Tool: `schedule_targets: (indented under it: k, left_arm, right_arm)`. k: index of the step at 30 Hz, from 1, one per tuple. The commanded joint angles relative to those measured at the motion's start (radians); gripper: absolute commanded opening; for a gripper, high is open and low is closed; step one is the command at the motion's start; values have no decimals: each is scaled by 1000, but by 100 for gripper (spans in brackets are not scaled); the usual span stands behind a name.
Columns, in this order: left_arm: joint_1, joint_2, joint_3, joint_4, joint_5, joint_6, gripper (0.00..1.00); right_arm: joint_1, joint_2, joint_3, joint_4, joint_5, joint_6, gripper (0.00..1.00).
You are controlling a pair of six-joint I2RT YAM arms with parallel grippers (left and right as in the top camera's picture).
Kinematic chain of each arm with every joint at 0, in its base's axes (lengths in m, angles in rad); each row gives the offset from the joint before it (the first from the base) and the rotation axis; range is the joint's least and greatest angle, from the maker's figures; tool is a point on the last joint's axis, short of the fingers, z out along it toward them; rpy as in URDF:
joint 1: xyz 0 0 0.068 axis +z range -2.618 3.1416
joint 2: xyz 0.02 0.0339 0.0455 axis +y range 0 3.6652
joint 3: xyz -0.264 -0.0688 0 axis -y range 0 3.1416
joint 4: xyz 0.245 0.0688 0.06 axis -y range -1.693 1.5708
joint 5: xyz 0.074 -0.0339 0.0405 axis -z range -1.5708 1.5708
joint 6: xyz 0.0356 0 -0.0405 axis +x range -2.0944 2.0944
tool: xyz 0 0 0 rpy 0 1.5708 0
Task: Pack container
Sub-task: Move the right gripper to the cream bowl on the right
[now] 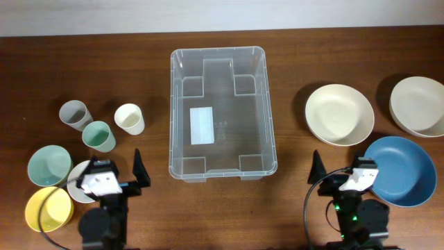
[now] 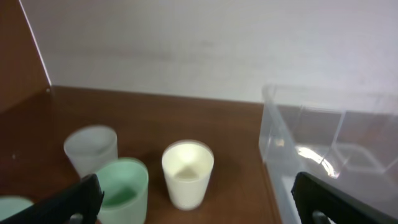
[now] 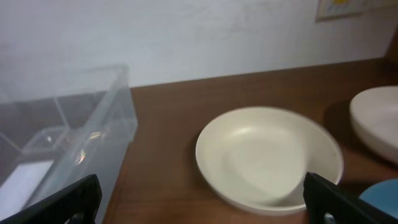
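- The container (image 1: 219, 51) stands mouth up — long axis running away from the arms.
- Left gripper (image 2: 195, 186) and right gripper (image 3: 200, 186) (both empty): jaws spread wide.

We see the container (image 1: 239, 132) as clear, glossy plastic — light glints off its walls. The table (image 1: 104, 62) is dark wood-grain, smooth. The cream bowl (image 1: 339, 114) looks matt, the label (image 1: 202, 126) white, paper-like.
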Motion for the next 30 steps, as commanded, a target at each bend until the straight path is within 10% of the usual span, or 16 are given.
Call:
schedule_targets:
  k: [1, 19, 30]
  left_arm:
    - [-5, 177, 167, -37, -13, -13, 99]
    - [-5, 885, 842, -491, -5, -13, 99]
    - [-5, 887, 841, -486, -5, -14, 99]
  right_arm:
    - [6, 140, 163, -35, 63, 11, 99]
    - [-51, 1177, 1164, -695, 5, -6, 99]
    - [-49, 1416, 1254, -668, 112, 143, 99]
